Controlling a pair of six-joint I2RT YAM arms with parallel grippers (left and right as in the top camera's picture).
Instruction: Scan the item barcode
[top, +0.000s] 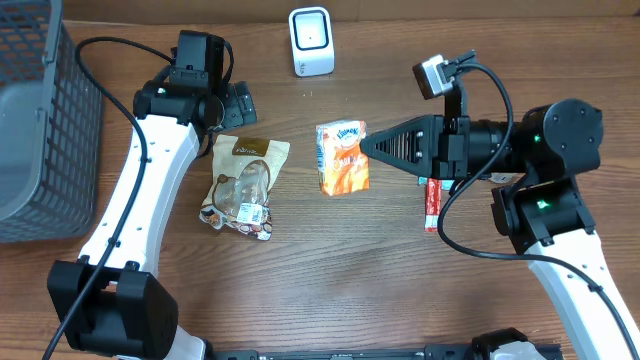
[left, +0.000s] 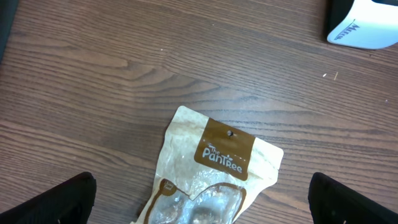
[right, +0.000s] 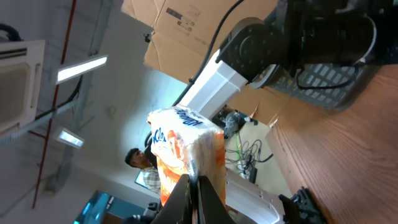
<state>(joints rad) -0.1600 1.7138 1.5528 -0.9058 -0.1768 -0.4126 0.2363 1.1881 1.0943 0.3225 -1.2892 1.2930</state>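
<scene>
An orange and white tissue pack (top: 341, 156) is held off the table, with my right gripper (top: 364, 146) shut on its edge. In the right wrist view the pack (right: 185, 146) rises above the closed gripper (right: 198, 202) and tilts against the ceiling. No barcode shows on it. The white scanner (top: 311, 42) stands at the table's back centre, and its base (left: 367, 28) shows at the top right of the left wrist view. My left gripper (left: 202, 208) hangs open over the top of a brown and clear snack pouch (left: 214, 168), touching nothing.
The snack pouch (top: 243, 185) lies flat left of centre. A thin red packet (top: 431, 203) lies under my right arm. A grey wire basket (top: 40, 130) takes up the left edge of the table.
</scene>
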